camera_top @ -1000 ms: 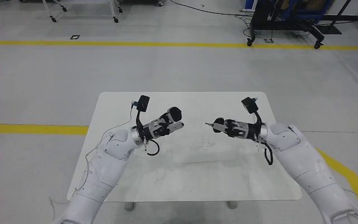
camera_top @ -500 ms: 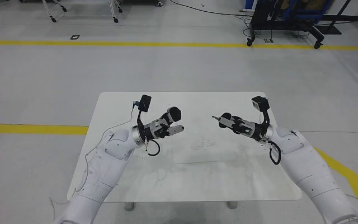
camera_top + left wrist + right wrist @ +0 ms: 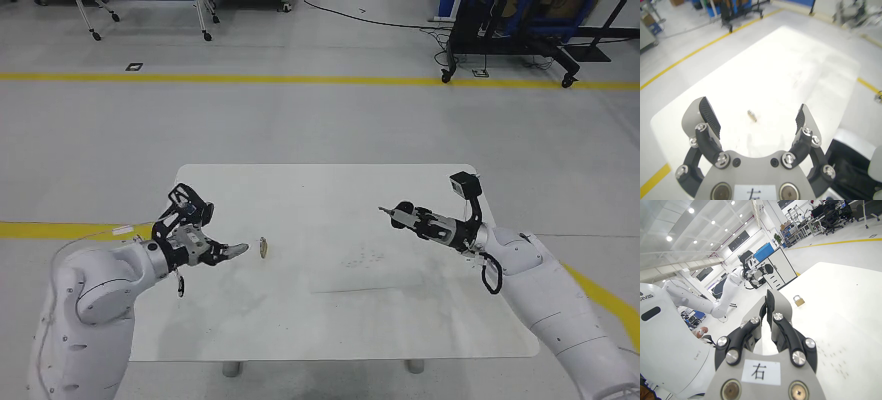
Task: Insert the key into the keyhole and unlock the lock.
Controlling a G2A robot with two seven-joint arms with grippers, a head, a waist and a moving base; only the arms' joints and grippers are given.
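While my left gripper (image 3: 230,251) hangs, jaws apart, near the small brass padlock (image 3: 263,247) lying on the white table (image 3: 400,300), my right gripper (image 3: 767,296) clamps the thin silver key (image 3: 384,210) well apart. I should grip the body squarely, keyhole left exposed.

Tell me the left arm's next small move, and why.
Probably ease the left gripper forward and down around the padlock: it is open, the padlock lies on the table just ahead, and the right gripper already holds the key.

Open table (image 3: 400,320) around the lock (image 3: 263,247)
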